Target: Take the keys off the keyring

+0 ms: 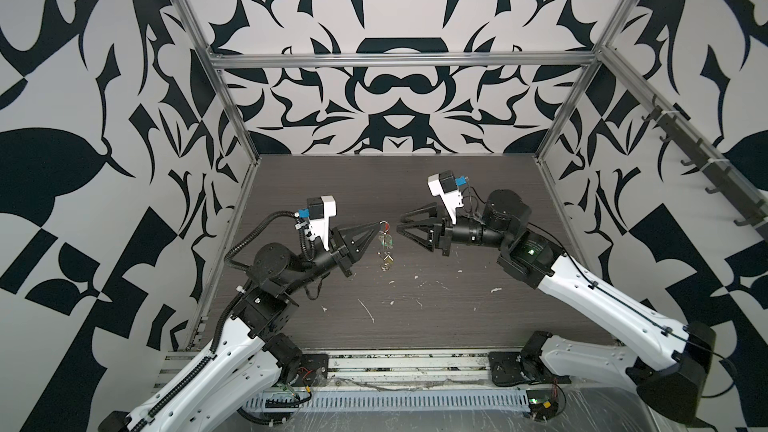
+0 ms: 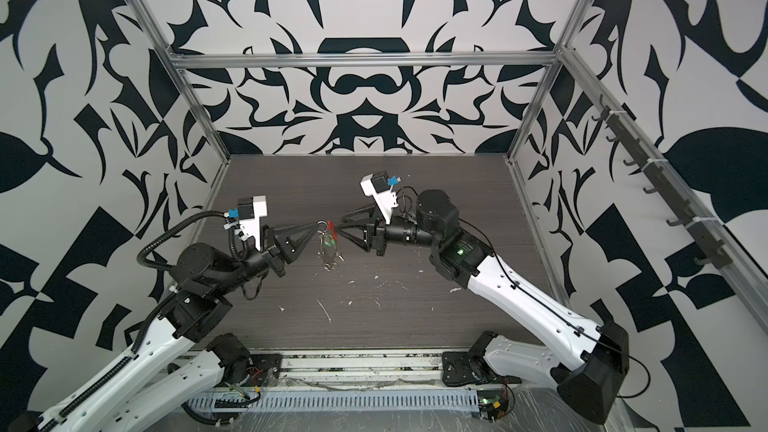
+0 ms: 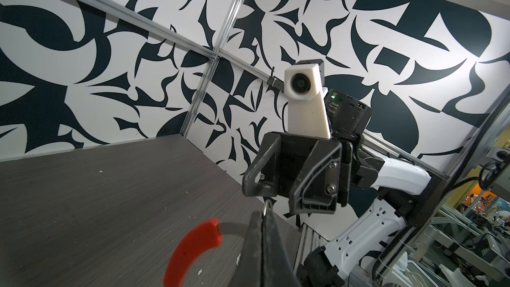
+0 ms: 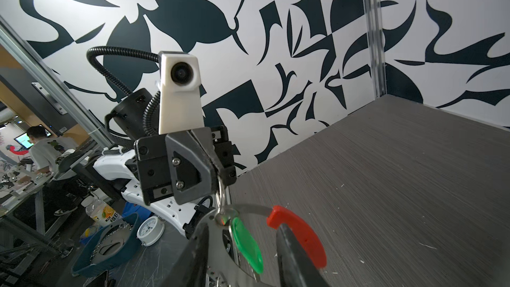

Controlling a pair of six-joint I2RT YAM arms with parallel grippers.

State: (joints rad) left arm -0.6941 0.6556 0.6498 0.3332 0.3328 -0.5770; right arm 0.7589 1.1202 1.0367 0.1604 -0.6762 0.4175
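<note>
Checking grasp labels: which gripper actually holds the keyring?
The left gripper: shut on the keyring, which hangs from it. The right gripper stands open beside it.

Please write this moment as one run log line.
left gripper: shut on keyring, hanging from it | right gripper: open, near red sleeve | green key, yellow key: on keyring

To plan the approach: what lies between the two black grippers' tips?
Only the top of the thin grey metal keyring, with its red sleeve, hanging from the shut left gripper near the open right gripper; both top views show it.
</note>
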